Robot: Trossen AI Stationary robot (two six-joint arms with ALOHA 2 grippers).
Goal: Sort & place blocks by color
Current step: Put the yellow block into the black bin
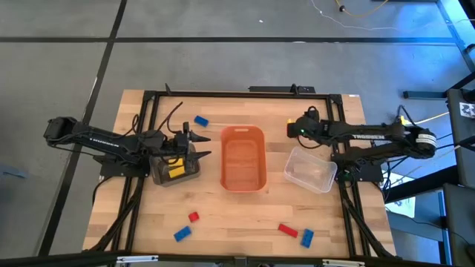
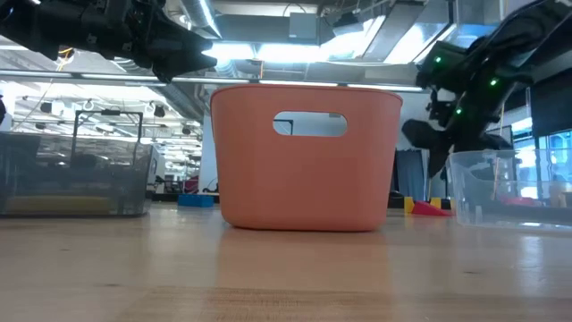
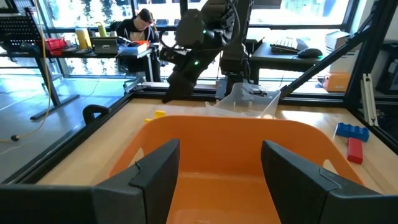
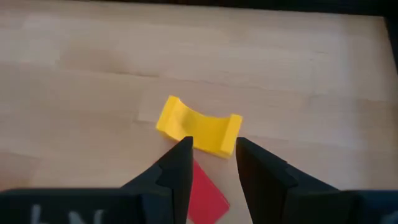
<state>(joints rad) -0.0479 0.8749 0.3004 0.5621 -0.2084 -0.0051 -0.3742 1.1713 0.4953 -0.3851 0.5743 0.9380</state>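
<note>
Small blocks lie flat on the table: a blue block (image 1: 201, 120) by the far edge, and a red block (image 1: 194, 216), blue block (image 1: 182, 233), red block (image 1: 288, 231) and blue block (image 1: 307, 237) near the near edge. A yellow block (image 1: 176, 170) lies in the dark bin (image 1: 159, 174). My left gripper (image 1: 202, 145) (image 3: 221, 165) hangs open and empty between that bin and the orange tub (image 1: 243, 157). My right gripper (image 1: 292, 127) (image 4: 211, 152) hovers narrowly open above a yellow arched block (image 4: 199, 130) and a red block (image 4: 205, 190), which its fingers partly hide.
A clear bin (image 1: 310, 169) stands to the right of the orange tub, under the right arm. A dark frame (image 1: 148, 96) runs along the table's sides. Bare wood lies in front of the tub. A person (image 3: 140, 25) sits in the room beyond the table.
</note>
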